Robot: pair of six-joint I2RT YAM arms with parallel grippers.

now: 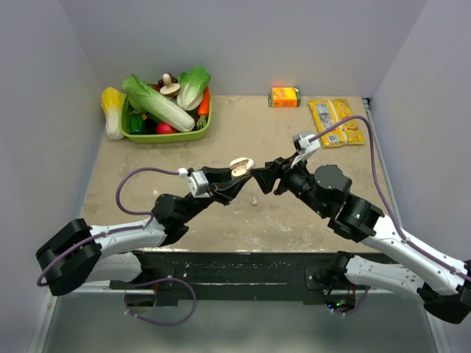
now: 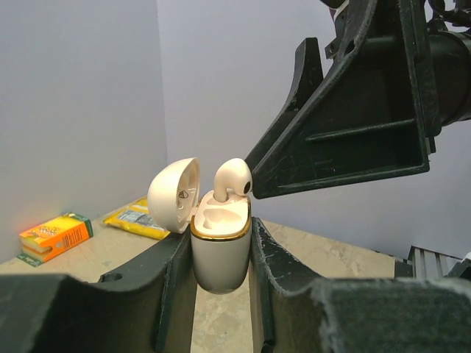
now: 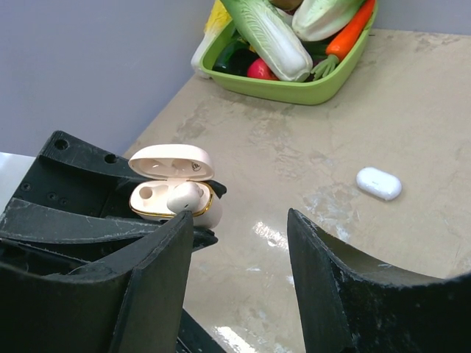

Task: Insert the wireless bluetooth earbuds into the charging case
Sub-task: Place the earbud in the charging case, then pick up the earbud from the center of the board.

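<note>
Above your table (image 1: 294,213), your left gripper (image 1: 229,184) is clamped on the case (image 2: 219,254), whose lid is swung open. Your right gripper (image 1: 265,175) stands spread and grips nothing, one finger's tip right beside the earbud (image 2: 234,176) standing stem-down in the case. The second earbud (image 3: 379,183) lies on the table.

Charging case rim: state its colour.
Gold, a thin band around the cream-white charging case, clearest in the left wrist view.

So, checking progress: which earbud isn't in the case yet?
The loose earbud on the table; the other earbud stands in the open charging case.
</note>
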